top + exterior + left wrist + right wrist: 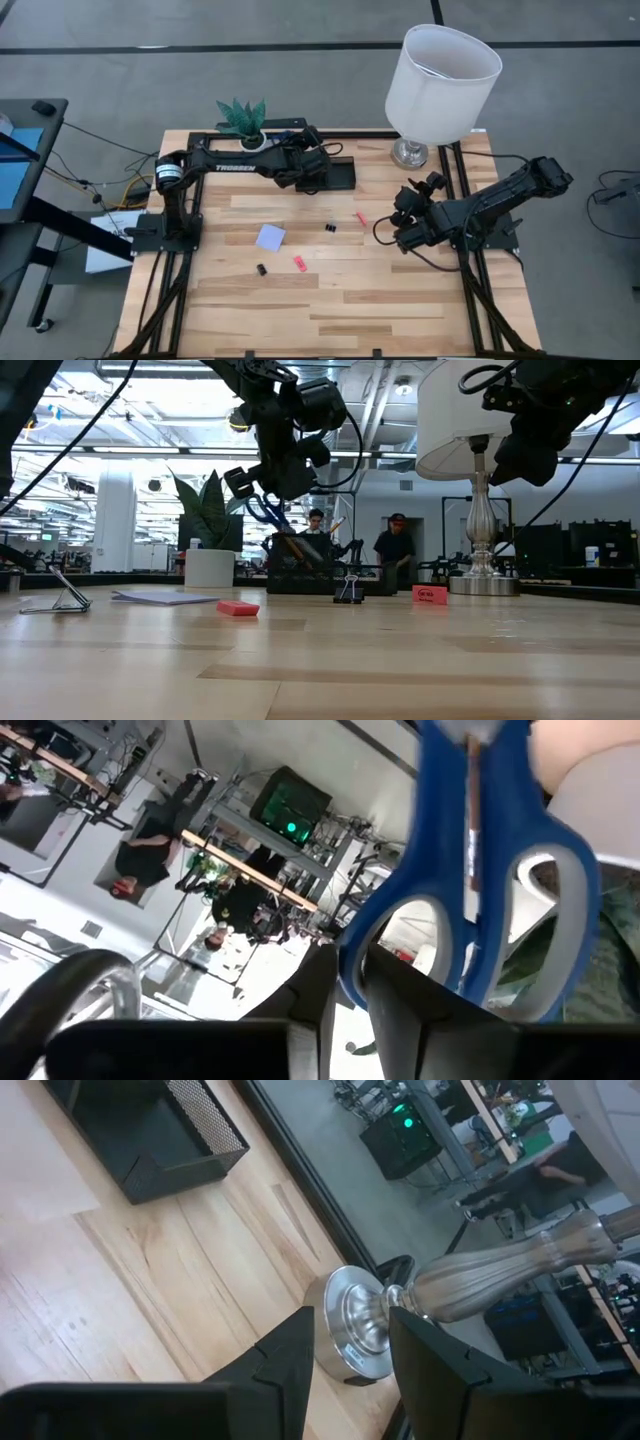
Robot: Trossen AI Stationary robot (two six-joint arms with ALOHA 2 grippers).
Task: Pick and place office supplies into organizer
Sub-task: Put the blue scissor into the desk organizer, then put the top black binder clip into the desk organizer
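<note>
A wooden table seen from above, with the left gripper reaching over the black organizer at the upper centre of the frame. Its wrist camera shows blue-handled scissors filling the upper right, one handle loop caught in a narrow gap between the dark fingers. Scissors are stiff, fairly light and smooth-handled, so they may swing or slip; the handle loop is the sensible hold. The right gripper waits at centre right, jaws partly apart with nothing between them. On the boards in mid frame lie a lavender note pad, a black clip and pink-red pieces. The arm hides most of the organizer from above, and whether the scissor blades have entered it cannot be made out.
</note>
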